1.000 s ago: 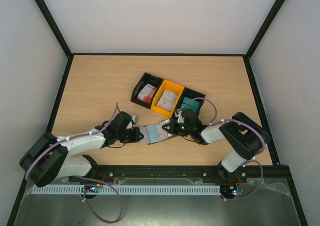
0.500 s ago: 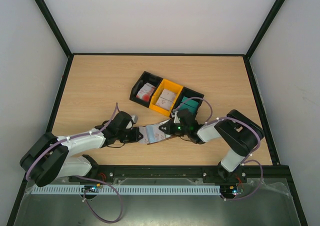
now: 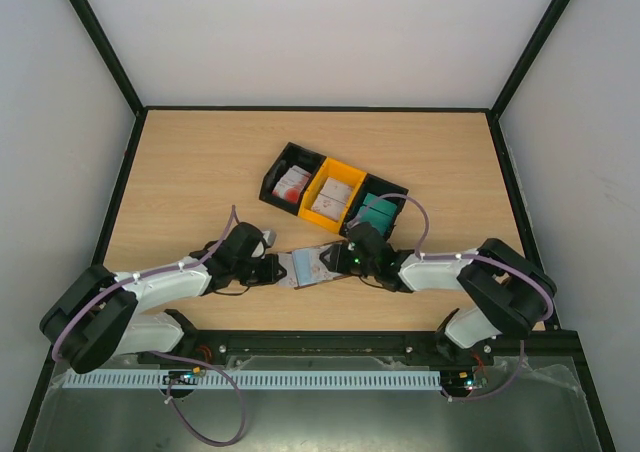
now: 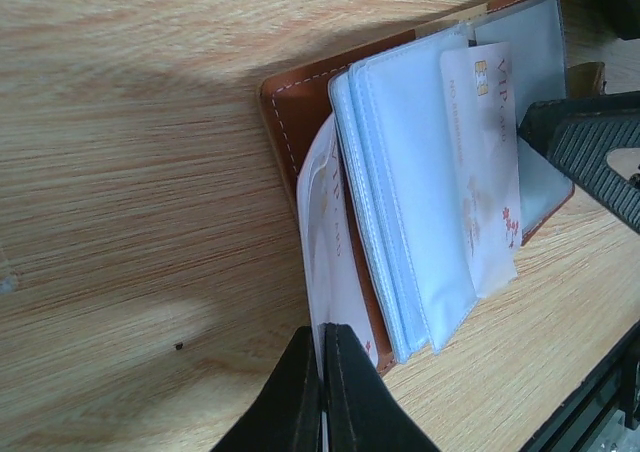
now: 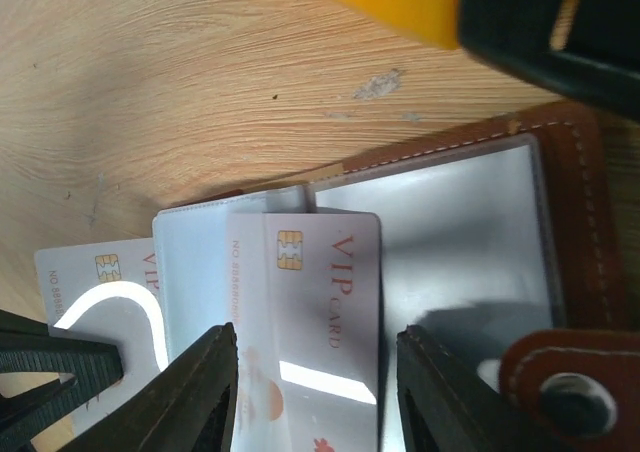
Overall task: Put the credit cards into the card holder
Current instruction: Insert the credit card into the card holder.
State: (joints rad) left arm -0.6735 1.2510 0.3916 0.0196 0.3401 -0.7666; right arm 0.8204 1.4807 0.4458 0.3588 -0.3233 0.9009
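Light wooden table [image 3: 200,172], row of three bins [image 3: 318,218] near its middle, open brown wallet [image 3: 310,268] nearer the front edge

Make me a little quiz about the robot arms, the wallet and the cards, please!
1. True or false: the right gripper stands open over the brown leather card holder.
2. Where are the teal-green plastic cards? A: the yellow plastic bin. B: the black plastic bin at the row's right end. C: on the bare table.
3. Fill in: the white plastic card on the holder's pale pocket reads "VIP ____".
Key: 1 true; 2 B; 3 CARD.
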